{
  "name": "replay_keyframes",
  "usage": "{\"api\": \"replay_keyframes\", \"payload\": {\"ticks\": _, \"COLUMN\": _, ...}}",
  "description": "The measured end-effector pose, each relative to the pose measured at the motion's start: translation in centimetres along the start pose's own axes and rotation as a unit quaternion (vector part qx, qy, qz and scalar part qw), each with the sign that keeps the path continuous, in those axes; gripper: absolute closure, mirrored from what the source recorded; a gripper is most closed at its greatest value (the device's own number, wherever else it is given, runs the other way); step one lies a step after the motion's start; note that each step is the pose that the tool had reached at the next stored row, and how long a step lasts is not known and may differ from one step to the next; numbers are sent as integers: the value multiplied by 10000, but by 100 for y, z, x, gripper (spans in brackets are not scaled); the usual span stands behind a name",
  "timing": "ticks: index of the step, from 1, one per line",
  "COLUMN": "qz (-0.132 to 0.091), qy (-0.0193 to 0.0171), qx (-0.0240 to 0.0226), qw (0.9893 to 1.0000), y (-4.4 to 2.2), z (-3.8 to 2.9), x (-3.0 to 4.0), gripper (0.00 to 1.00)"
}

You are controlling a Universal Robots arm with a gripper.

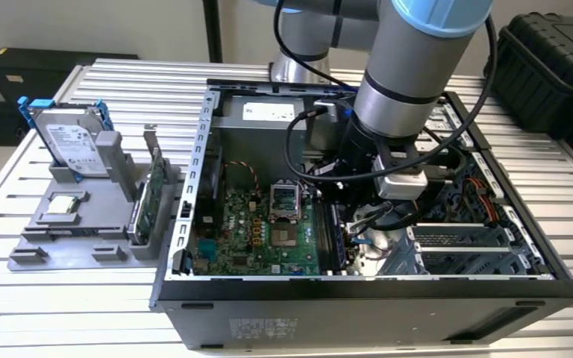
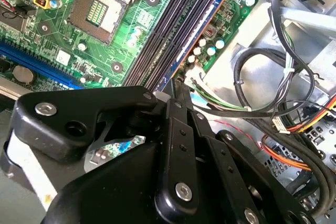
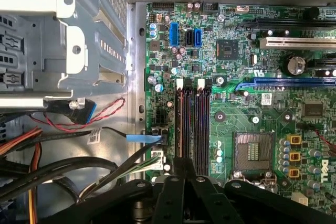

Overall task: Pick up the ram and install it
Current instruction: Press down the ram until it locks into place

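— Where's the arm (image 1: 406, 74) right now?

— Down inside the open computer case (image 1: 366, 287), which lies on its side on the slatted table (image 1: 68, 298). The wrist hangs over the edge of the motherboard (image 3: 236, 103) on the exterior view's right, above the memory slots (image 3: 202, 119).

— And the gripper (image 2: 177, 88)?

— Its black fingers (image 3: 184, 163) are drawn together, tips meeting with no gap I can make out. They point straight at one end of the slots.

— Can you see the ram (image 2: 202, 27)?

— Yes, in the second wrist view: a thin bluish strip, seen edge-on, standing in the outermost slot, the one nearest the bundle of cables (image 2: 294, 145). It runs lengthwise away from the fingertips. From the exterior view it's a blue line (image 1: 340, 237) along that same side of the board.

— Are the fingers pinching it or just touching it?

— The tips sit right at its near end, but I can't tell whether they grip the edge or only rest on it.

— Anything else around?

— The processor socket (image 3: 253, 150) sits beside the slots. Off to the exterior view's left, a grey holder (image 1: 68, 239) carries a hard drive (image 1: 72, 142) and a green expansion card (image 1: 147, 201), well apart from the gripper.
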State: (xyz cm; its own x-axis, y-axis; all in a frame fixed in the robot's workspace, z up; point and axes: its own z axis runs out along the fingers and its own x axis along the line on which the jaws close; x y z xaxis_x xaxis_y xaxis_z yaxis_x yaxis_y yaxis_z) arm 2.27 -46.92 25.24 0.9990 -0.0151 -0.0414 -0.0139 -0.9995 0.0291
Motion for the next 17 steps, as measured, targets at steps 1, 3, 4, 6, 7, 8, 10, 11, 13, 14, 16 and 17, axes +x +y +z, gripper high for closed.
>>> {"api": "replay_keyframes", "payload": {"ticks": 1, "qz": 0, "qy": 0, "qx": -3, "qw": 10000, "y": 0, "z": 0, "x": 0, "gripper": 100}}
{"api": "replay_keyframes", "payload": {"ticks": 3, "qz": 0, "qy": 0, "qx": -8, "qw": 10000, "y": 0, "z": 0, "x": 0, "gripper": 100}}
{"api": "replay_keyframes", "payload": {"ticks": 4, "qz": 1, "qy": 0, "qx": -10, "qw": 10000, "y": 0, "z": 0, "x": 0, "gripper": 100}}
{"api": "replay_keyframes", "payload": {"ticks": 6, "qz": 1, "qy": 0, "qx": -15, "qw": 10000, "y": 0, "z": 0, "x": 0, "gripper": 100}}
{"api": "replay_keyframes", "payload": {"ticks": 7, "qz": 1, "qy": 0, "qx": -18, "qw": 10000, "y": 0, "z": 0, "x": 0, "gripper": 100}}
{"api": "replay_keyframes", "payload": {"ticks": 8, "qz": 1, "qy": 0, "qx": -20, "qw": 10000, "y": 0, "z": 0, "x": 0, "gripper": 100}}
{"api": "replay_keyframes", "payload": {"ticks": 10, "qz": 1, "qy": 0, "qx": -25, "qw": 10000, "y": 0, "z": 0, "x": 0, "gripper": 100}}
{"api": "replay_keyframes", "payload": {"ticks": 11, "qz": 1, "qy": 0, "qx": -27, "qw": 10000, "y": 0, "z": 0, "x": 0, "gripper": 100}}
{"api": "replay_keyframes", "payload": {"ticks": 13, "qz": 1, "qy": 0, "qx": -32, "qw": 10000, "y": 0, "z": 0, "x": 0, "gripper": 100}}
{"api": "replay_keyframes", "payload": {"ticks": 14, "qz": 2, "qy": 0, "qx": -35, "qw": 10000, "y": 0, "z": 0, "x": 0, "gripper": 100}}
{"api": "replay_keyframes", "payload": {"ticks": 16, "qz": 2, "qy": 0, "qx": -40, "qw": 10000, "y": 0, "z": 0, "x": 0, "gripper": 100}}
{"api": "replay_keyframes", "payload": {"ticks": 17, "qz": 2, "qy": 0, "qx": -42, "qw": 10000, "y": 0, "z": 0, "x": 0, "gripper": 100}}
